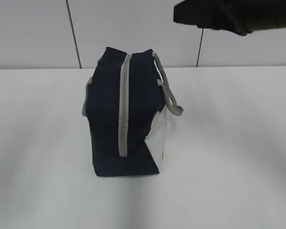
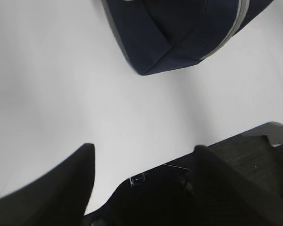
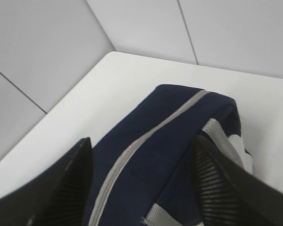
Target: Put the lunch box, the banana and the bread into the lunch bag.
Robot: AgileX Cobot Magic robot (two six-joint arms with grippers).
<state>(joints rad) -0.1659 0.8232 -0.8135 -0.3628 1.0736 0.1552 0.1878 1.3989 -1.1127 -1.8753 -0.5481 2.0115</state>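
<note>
The lunch bag (image 1: 126,119) stands in the middle of the white table, navy with a white side panel. Its grey zipper (image 1: 124,109) runs over the top and looks closed. A grey handle (image 1: 169,93) hangs on its right side. My right gripper (image 3: 142,140) hovers open above the bag (image 3: 170,141), with the zipper (image 3: 132,155) showing between its fingers and nothing held. My left gripper (image 2: 144,148) is open over bare table, and a corner of the bag (image 2: 174,33) lies well ahead of it. The lunch box, the banana and the bread are out of view.
The right arm (image 1: 233,14) shows as a dark shape at the upper right, above the table's level. A panelled grey wall (image 1: 38,33) backs the table's far edge. A dark textured part (image 2: 254,160) fills the lower right of the left wrist view.
</note>
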